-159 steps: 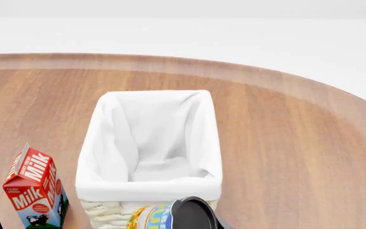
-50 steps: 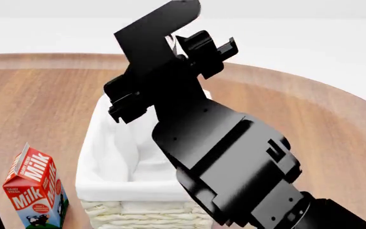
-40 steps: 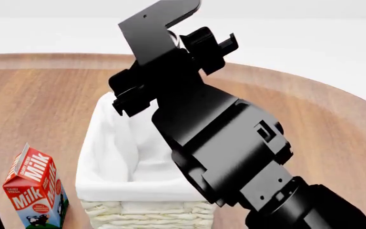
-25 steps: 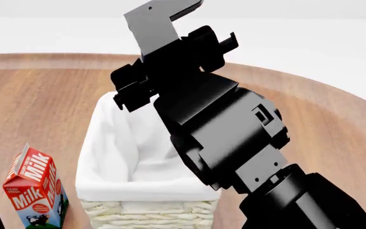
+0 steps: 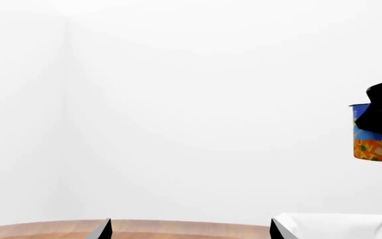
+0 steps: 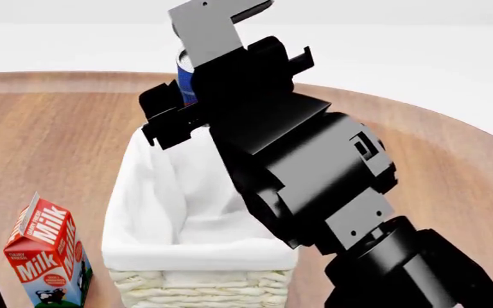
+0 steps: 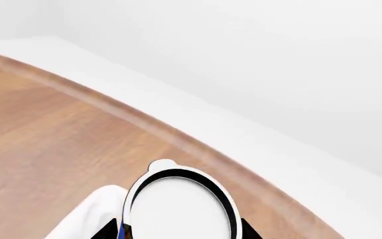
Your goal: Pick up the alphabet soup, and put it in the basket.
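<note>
Soup can, i.e. the alphabet soup, sits clamped in the right gripper, high in the upper middle of the head view and clear above the basket; only a sliver of blue label shows past the black arm. Left wrist view confirms the hold: at the right edge of the frame the can hangs in the air, blue above and orange below, with dark gripper parts across its side and the white cloth rim of the basket beneath it at the lower right. Right wrist view looks down on the pale lid of the can at bottom centre, a bit of white lining to its lower left and the wooden table beyond. Judgement: the can is carried upright and high so that it clears the tall lined wall; it appears to be over the far end of the basket, so the step in hand is the drop, with lowering and release not yet done. Letting go from this height risks a bounce or tip, so lowering first would be safer. Left gripper shows only as two finger tips at the bottom of its own view, set apart with nothing between them, parked out of the way. Milk carton stands at the lower left of the head view, just beside the basket, untouched.
</note>
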### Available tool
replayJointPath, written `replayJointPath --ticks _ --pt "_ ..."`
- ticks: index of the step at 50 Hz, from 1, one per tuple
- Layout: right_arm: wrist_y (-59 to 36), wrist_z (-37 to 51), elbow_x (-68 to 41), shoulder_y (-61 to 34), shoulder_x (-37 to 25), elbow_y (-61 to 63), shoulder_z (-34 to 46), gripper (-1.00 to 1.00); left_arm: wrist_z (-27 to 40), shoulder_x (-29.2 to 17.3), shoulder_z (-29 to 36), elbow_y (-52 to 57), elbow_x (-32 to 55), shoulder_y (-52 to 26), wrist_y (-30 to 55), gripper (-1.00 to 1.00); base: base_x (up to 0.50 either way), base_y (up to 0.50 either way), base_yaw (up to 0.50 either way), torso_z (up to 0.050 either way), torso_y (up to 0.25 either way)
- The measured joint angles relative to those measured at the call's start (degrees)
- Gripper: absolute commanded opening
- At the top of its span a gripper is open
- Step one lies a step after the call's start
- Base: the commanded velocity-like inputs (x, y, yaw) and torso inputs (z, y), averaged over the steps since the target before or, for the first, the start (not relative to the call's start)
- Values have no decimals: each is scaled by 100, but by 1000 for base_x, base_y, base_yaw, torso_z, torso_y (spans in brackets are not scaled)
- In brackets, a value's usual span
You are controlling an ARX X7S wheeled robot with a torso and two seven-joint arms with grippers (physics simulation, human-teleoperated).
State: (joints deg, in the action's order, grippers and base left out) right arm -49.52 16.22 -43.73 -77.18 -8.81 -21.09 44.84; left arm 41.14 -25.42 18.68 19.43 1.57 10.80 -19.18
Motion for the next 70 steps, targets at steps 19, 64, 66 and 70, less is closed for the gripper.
replayJointPath --ticks 19,64,66,70 --pt "57 -94 -69 25 -56 -70 -13 -100 61 -4 17 63 -145 11 120 100 0 0 0 0 1" --pt "56 -78 -57 27 -91 -10 190 -100 153 -2 70 65 -319 -10 146 100 0 0 0 0 -61" --pt "52 -75 -59 25 -91 1 197 -100 154 -3 71 58 -317 -13 138 100 0 0 0 0 -113" --pt "42 -70 -66 20 -92 22 209 -100 156 -7 73 48 -314 -16 119 100 0 0 0 0 -107"
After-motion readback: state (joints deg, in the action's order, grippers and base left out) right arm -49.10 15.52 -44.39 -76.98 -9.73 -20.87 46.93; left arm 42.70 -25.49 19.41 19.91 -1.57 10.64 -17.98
